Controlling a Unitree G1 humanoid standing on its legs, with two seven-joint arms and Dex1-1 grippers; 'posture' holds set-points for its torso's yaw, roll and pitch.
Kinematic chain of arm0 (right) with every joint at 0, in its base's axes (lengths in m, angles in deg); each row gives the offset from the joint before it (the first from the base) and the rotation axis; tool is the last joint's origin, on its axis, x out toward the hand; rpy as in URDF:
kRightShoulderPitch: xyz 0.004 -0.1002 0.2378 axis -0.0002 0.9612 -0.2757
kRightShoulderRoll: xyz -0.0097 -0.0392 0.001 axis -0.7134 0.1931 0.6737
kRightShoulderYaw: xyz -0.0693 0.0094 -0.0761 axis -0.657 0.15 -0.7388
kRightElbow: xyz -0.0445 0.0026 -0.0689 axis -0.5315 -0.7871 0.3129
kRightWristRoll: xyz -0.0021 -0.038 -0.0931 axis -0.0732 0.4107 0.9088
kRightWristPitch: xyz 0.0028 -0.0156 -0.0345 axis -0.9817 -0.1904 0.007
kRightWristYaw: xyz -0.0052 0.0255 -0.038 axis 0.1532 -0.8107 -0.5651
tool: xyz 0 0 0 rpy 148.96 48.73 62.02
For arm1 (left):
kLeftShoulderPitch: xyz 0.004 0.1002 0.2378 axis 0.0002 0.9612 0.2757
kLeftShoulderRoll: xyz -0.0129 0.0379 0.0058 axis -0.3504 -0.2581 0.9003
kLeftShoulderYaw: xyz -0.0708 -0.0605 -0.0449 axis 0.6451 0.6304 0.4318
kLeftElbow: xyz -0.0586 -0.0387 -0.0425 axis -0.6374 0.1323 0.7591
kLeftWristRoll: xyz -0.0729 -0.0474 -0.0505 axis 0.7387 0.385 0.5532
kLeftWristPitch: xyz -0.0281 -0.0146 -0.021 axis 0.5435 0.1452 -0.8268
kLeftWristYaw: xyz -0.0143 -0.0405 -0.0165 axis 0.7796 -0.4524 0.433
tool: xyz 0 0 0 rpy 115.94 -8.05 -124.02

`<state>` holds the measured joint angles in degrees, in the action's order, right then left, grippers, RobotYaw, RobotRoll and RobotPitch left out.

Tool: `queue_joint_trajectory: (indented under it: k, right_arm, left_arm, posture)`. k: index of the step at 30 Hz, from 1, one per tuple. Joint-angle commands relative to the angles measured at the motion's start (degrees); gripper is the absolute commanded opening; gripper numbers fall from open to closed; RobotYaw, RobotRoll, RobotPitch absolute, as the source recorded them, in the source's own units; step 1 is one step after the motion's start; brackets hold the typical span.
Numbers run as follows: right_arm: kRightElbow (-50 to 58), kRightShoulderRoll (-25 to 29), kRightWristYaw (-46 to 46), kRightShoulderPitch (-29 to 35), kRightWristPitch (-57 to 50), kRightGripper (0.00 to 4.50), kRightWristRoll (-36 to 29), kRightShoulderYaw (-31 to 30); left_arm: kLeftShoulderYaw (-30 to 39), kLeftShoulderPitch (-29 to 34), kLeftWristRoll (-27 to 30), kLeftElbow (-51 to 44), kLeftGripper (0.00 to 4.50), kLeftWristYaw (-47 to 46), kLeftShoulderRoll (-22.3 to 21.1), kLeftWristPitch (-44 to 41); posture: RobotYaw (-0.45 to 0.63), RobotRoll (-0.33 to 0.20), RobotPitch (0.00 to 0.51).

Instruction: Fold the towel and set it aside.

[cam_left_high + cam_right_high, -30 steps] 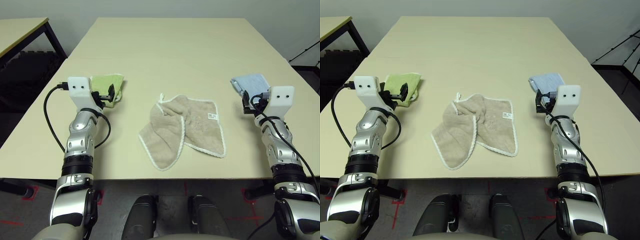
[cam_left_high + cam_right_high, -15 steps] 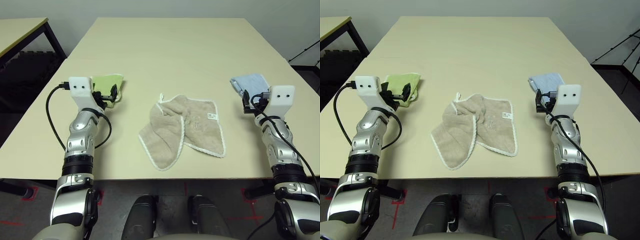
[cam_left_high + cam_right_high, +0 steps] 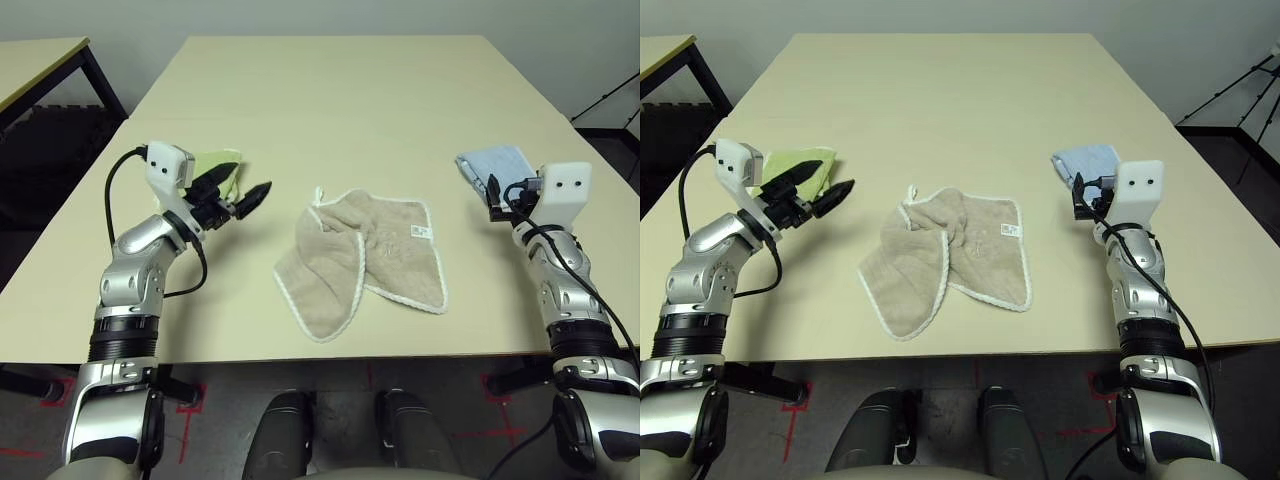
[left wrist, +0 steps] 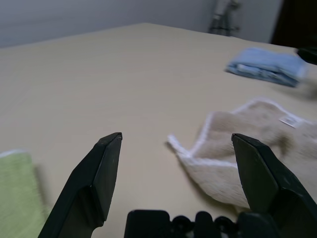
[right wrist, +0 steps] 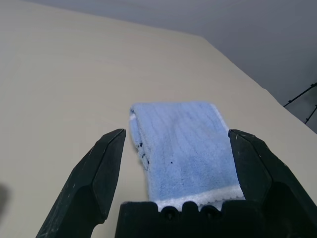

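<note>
Left eye view: crumpled beige-tan terry towel (image 3: 365, 262) sits mid-table, its looped corner nearest the left gripper (image 3: 243, 196), spread wide and empty like the right gripper (image 5: 176, 144).

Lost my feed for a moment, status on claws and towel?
Left claw open, empty, aimed at the beige towel. Right claw open, over the blue towel. Beige towel crumpled mid-table, unfolded. Nothing in the way.

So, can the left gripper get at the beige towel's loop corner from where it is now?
Probably yes. The left gripper is open and aimed across bare table at the towel, with its loop corner nearest and nothing between. The green towel lies behind it, out of the way.
</note>
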<state>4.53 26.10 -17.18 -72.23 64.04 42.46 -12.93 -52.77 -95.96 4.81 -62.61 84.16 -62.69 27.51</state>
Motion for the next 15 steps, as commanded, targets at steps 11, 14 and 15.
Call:
queue_joint_trajectory:
  k: [11,14,15]
  right_arm:
    - [-1.02,1.49,1.25,-0.12,-0.26,4.48,0.42,0.00]
    - [-0.80,1.81,1.52,-0.21,-0.43,4.48,0.45,-0.04]
    - [-0.82,1.94,1.63,-0.28,-0.46,4.48,0.45,-0.05]
  left_arm:
    - [-3.79,2.58,2.42,-4.37,4.50,16.03,-2.47,4.77]
    - [-4.32,3.41,3.42,-5.96,4.50,17.29,-1.55,4.92]
    - [-4.49,3.53,3.72,-6.51,4.50,17.55,-1.33,4.92]
  posture:
    - [0.12,0.000,0.065]
    - [0.12,0.000,0.066]
    - [0.13,0.000,0.067]
